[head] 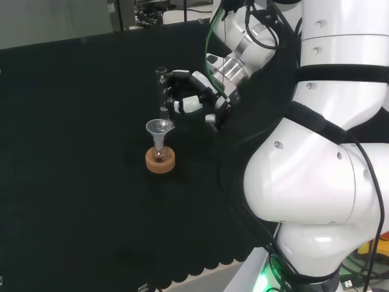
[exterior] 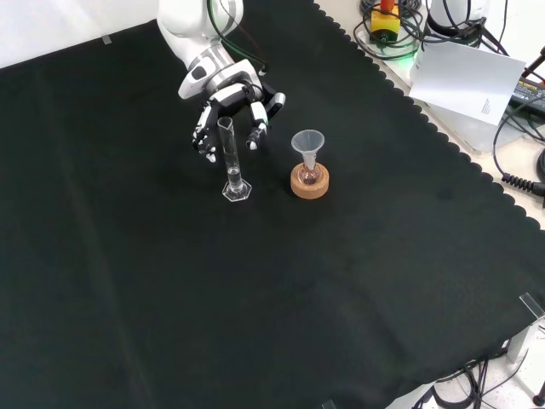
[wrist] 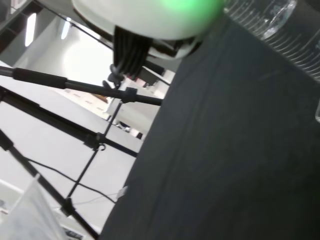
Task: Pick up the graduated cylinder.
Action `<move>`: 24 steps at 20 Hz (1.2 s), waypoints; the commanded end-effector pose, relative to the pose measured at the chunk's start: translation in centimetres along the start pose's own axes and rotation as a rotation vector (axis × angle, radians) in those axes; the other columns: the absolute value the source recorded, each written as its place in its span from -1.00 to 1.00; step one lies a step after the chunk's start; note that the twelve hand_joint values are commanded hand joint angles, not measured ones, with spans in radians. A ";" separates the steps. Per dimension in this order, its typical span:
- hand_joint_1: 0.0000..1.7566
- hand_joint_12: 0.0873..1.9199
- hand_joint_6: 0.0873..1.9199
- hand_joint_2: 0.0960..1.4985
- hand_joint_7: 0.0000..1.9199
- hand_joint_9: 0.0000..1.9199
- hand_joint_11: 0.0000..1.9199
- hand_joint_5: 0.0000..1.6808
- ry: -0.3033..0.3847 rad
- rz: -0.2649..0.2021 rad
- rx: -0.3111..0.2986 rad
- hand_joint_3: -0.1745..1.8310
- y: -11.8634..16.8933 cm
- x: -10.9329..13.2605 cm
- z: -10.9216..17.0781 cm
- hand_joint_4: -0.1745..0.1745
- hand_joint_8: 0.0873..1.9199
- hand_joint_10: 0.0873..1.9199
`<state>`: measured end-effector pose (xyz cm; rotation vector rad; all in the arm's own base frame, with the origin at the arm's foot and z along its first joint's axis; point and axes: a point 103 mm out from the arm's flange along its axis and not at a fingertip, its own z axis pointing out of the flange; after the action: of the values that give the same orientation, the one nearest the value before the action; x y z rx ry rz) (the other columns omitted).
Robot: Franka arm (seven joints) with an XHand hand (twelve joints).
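right now the graduated cylinder point(exterior: 231, 162) stands upright on the black surface point(exterior: 128, 281), just left of the cork ring point(exterior: 309, 183) in the front view, which carries a small flask point(exterior: 308, 174) with a funnel point(exterior: 307, 143). just behind the cylinder's upper part, the hand point(exterior: 228, 106) hangs with fingers relaxed and spread, gripping nothing.
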<state>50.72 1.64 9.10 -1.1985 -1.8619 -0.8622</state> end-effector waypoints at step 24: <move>0.45 0.10 -0.21 -0.30 -0.38 -0.05 -0.21 -0.26 0.076 -0.029 0.003 -0.05 1.0 0.4 1.8 -0.35 -0.35 -0.64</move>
<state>51.12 3.57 8.69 -1.1254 -1.8304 -0.9022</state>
